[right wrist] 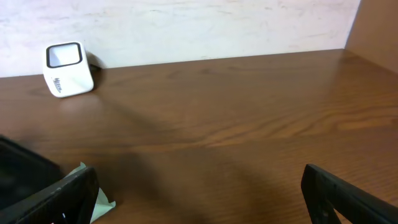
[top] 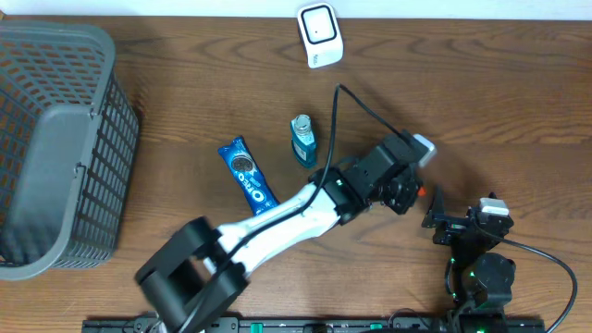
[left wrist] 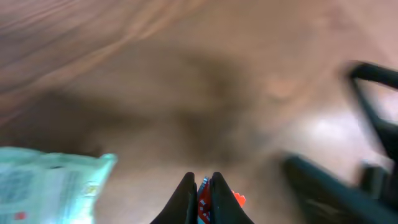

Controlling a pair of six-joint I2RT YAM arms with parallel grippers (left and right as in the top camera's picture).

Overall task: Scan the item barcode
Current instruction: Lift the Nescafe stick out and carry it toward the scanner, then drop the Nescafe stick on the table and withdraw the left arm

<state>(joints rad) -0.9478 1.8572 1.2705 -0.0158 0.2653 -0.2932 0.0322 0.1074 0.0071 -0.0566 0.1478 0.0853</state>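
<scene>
My left gripper (left wrist: 203, 182) is shut on a thin red and blue packet (left wrist: 203, 198). Only its edge shows between the fingers, with a red corner (left wrist: 239, 199) sticking out to the right. From overhead the left gripper (top: 408, 195) hangs right of the table's centre, and the red packet (top: 422, 191) peeks out at its tip. The white barcode scanner (top: 319, 35) stands at the table's far edge, also seen in the right wrist view as the scanner (right wrist: 65, 67) at far left. My right gripper (top: 438, 220) is open just right of the left one, and in its own view the right gripper (right wrist: 199, 202) has bare wood between its fingers.
A grey mesh basket (top: 55, 139) fills the left side. A blue Oreo pack (top: 248, 172) and a teal bottle (top: 302, 141) lie mid-table. A pale mint packet (left wrist: 43, 186) lies beside the left gripper, and the mint packet's corner (right wrist: 101, 200) shows by my right gripper's left finger.
</scene>
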